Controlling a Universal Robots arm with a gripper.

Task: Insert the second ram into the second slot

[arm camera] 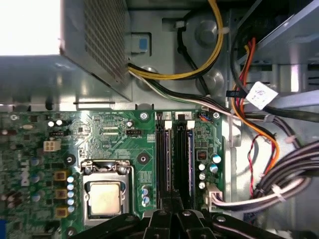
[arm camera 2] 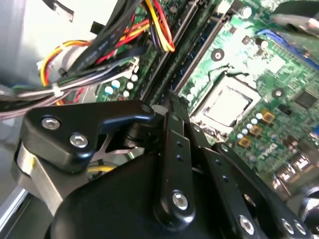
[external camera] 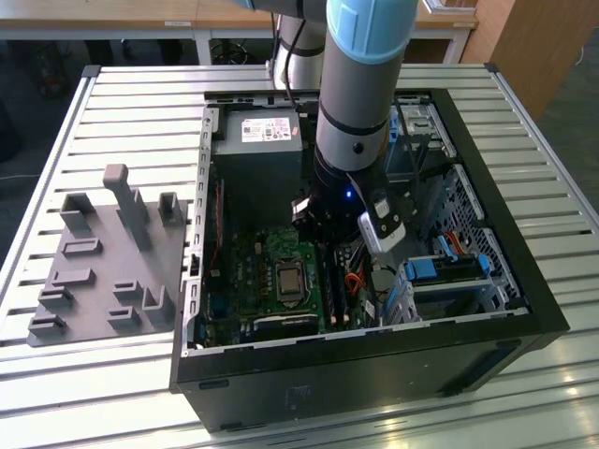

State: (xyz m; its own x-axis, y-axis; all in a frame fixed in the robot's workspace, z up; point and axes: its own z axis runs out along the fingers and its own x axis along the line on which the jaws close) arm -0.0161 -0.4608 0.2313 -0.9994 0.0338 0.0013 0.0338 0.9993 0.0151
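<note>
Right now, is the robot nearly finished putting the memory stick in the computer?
Looks done: the arm is down inside the open computer case. In hand: the end effector hangs right over the two long memory slots, beside the processor socket. Left: I cannot tell whether the second ram is pressed into its slot, so the job is not clearly finished.

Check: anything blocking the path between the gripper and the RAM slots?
Nothing visible. In the first wrist view the gripper sits right at the end of the memory slots, and no cable crosses them. The cable bundle runs beside the slots, along the case wall.
</note>
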